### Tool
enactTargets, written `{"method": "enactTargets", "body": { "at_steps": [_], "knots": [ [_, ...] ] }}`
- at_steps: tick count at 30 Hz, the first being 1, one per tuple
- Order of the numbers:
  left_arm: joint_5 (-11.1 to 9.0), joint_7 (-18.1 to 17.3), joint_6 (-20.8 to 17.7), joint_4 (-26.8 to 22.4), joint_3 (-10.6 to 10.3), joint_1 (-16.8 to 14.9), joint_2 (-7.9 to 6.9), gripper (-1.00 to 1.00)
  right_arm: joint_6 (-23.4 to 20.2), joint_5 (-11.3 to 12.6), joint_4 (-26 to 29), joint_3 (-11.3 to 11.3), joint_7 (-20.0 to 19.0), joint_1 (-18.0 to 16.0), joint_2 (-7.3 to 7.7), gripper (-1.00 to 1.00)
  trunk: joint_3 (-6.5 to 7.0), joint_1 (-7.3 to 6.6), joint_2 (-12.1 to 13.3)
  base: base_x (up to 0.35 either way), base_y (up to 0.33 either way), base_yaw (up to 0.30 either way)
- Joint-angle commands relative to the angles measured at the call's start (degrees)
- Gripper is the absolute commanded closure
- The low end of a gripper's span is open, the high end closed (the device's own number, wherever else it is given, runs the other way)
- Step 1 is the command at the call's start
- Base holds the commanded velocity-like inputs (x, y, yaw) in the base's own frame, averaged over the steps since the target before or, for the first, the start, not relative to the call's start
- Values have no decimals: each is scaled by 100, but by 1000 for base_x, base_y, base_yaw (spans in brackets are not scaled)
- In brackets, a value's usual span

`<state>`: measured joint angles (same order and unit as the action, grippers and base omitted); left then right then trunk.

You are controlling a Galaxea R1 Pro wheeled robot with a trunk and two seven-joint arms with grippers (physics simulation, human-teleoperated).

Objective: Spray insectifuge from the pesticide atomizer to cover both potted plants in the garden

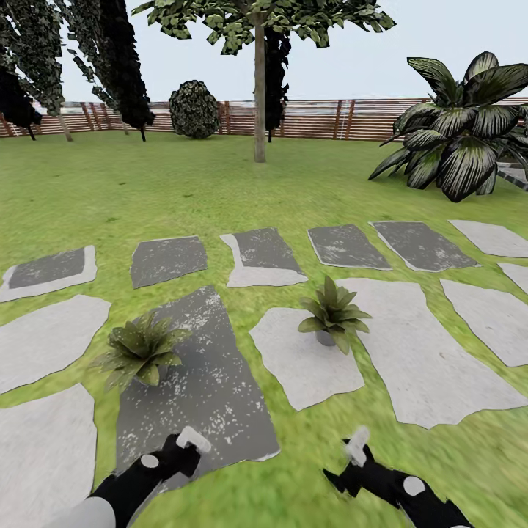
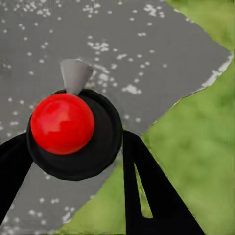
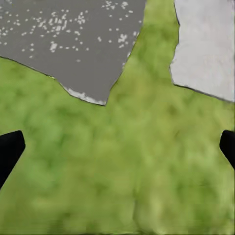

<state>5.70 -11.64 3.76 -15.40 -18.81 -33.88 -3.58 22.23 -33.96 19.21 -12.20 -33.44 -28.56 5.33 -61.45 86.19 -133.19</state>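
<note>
While the left gripper (image 2: 73, 142) is closed around the pesticide atomizer (image 2: 62, 123), the step in hand is, in my judgement, to bring the nozzle toward the nearer potted plant (image 1: 141, 350). In the left wrist view the red tip of the bottle sits between the two black fingers (image 2: 147, 186), and the pale grey spray head (image 2: 76, 74) points away over the dark speckled stepping stone (image 2: 147, 54). To do this well, the arm should probably lift and aim the head at the leaves from a little above, then sweep slowly, so the whole rosette is covered and not only one side.

In the head view this plant stands ahead of the left gripper and a little to its left, near but apart. The second potted plant (image 1: 334, 312) stands on a pale stone (image 1: 308, 370), ahead of the right gripper (image 1: 357, 446). The right gripper is spread wide and holds nothing; under it lies the lawn (image 3: 117, 166). Whether the bottle is tilted I cannot tell surely.
</note>
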Motion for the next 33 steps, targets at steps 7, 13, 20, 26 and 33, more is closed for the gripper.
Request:
{"method": "enactTargets", "body": {
  "at_steps": [7, 13, 20, 26, 33],
  "knots": [
    [-607, 2030, 623, -23, 18, 495, 297, 100, 1472, 958, -918, -54, 2949, 624, 69, -100, -4, -1, -2, 0, 0, 0],
    [-901, 2114, 628, -83, 45, 548, 299, 100, 1632, 1231, -1184, -47, 3433, 693, 60, -100, -4, -1, -2, 0, 0, 0],
    [-939, 2121, 691, 142, 19, 645, 373, 100, 1655, 1451, -1189, -51, 3457, 702, 60, -100, -4, -1, -2, 0, 0, 0],
    [-930, 2107, 721, 150, 19, 912, 485, 100, 1658, 1665, -1195, -46, 3454, 706, 50, -100, -4, -1, -2, 8, 0, 0],
    [-932, 2106, 728, 158, 18, 962, 488, 100, 1659, 1674, -1196, -45, 3458, 705, 62, -100, -4, -1, -2, 228, -86, 0]
  ]
}}
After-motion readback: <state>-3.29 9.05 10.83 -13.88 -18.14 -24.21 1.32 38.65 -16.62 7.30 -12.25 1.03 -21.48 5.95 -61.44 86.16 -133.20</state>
